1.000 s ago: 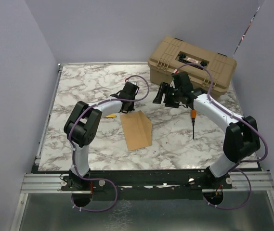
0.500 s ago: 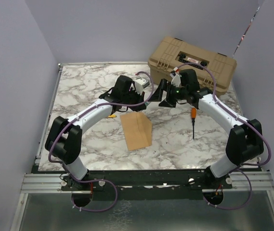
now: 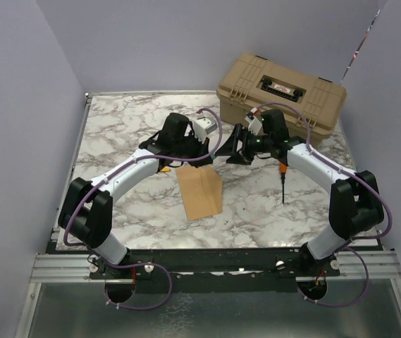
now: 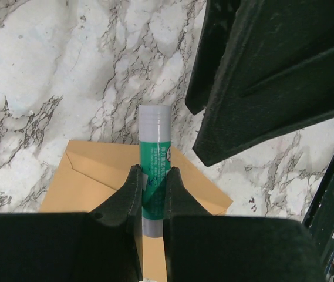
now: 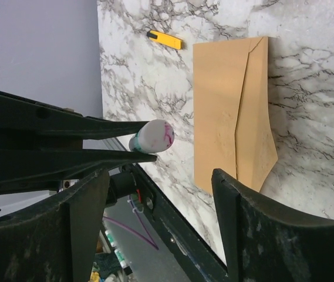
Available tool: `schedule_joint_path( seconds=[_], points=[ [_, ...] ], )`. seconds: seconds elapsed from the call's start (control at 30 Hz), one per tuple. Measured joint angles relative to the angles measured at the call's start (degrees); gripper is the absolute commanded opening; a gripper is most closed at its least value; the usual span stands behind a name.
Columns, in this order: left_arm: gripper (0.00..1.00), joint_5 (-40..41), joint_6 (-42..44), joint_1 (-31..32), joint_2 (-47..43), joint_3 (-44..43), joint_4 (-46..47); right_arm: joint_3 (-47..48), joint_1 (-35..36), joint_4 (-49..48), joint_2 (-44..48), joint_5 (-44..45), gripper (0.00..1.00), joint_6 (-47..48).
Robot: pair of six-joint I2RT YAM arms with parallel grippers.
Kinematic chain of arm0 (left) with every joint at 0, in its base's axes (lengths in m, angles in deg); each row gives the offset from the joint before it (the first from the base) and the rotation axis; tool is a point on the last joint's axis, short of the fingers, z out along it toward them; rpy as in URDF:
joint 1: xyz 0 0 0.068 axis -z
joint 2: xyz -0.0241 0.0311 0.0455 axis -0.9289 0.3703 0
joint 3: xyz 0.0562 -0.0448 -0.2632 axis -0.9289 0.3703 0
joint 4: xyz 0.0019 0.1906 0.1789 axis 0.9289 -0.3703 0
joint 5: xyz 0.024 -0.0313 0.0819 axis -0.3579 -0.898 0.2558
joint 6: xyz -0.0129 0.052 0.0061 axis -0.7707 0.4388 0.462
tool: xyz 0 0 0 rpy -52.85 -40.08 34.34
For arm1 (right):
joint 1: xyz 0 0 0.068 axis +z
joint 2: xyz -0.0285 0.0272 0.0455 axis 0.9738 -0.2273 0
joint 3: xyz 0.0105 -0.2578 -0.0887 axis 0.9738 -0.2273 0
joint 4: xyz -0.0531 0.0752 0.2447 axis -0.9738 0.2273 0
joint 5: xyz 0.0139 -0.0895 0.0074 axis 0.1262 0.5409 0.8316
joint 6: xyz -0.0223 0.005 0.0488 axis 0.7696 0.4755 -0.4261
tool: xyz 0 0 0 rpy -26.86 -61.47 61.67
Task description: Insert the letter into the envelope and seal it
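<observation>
The left gripper [image 4: 153, 176] clenches a green-and-grey glue stick [image 4: 154, 144] above the kraft-brown paper envelope [image 4: 90, 173]; the right gripper [image 5: 159, 176] gapes released nearby.

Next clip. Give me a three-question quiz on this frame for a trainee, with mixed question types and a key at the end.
1. True or false: the left gripper is shut on the glue stick.
2. The envelope is: A, lying flat on the table; B, held in the air; C, standing on edge.
3. Fill in: the right gripper, facing the glue stick's end, has its jaws ____.
Key: 1 true; 2 A; 3 open.
</observation>
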Motion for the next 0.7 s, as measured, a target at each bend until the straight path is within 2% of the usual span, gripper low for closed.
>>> schedule_joint_path(
  seconds=[0.23,0.6,0.7],
  points=[
    [0.00,-1.92,-0.09,0.00,-1.81,1.25,1.31,-1.14,0.00,-5.97,-0.20,-3.02,0.57,-2.19],
    [0.00,-2.93,-1.33,0.00,-3.30,3.56,2.99,-2.60,0.00,-13.07,-2.56,-7.93,0.57,-4.92],
    [0.00,-3.02,-1.42,0.00,-3.69,3.58,3.76,-2.71,0.00,-13.86,-2.99,-9.07,0.53,-5.11]
  ],
)
